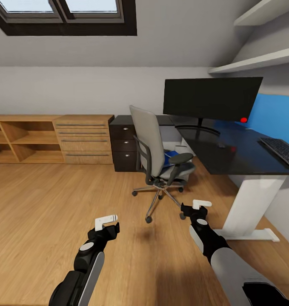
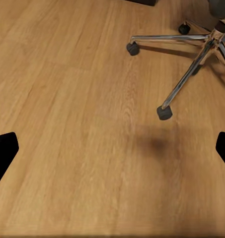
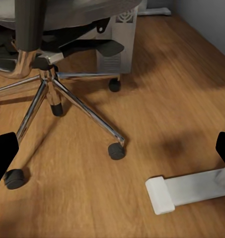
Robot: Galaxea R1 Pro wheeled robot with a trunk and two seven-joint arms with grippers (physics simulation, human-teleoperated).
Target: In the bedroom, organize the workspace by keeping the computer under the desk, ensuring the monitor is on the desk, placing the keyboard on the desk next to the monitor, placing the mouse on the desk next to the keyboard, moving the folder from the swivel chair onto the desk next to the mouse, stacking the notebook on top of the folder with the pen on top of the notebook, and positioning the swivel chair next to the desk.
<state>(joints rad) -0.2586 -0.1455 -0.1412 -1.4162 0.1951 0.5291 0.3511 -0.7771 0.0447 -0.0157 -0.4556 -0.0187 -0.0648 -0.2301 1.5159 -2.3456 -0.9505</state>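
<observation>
Hovering above floor: left end effector (image 1: 107, 221) and right end effector (image 1: 198, 207), both spread, empty; folder (image 1: 170, 156) on swivel chair (image 1: 155, 144).

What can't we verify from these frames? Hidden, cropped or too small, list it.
- Bright blue folder on the grey swivel chair, head view: mostly hidden by backrest and armrest.
- Dark keyboard, head view: cut off by the right edge.
- Small dark lump on the glossy black desk: too small to identify.
- Light grey tower computer, right wrist view: top hidden behind the chair seat.
</observation>
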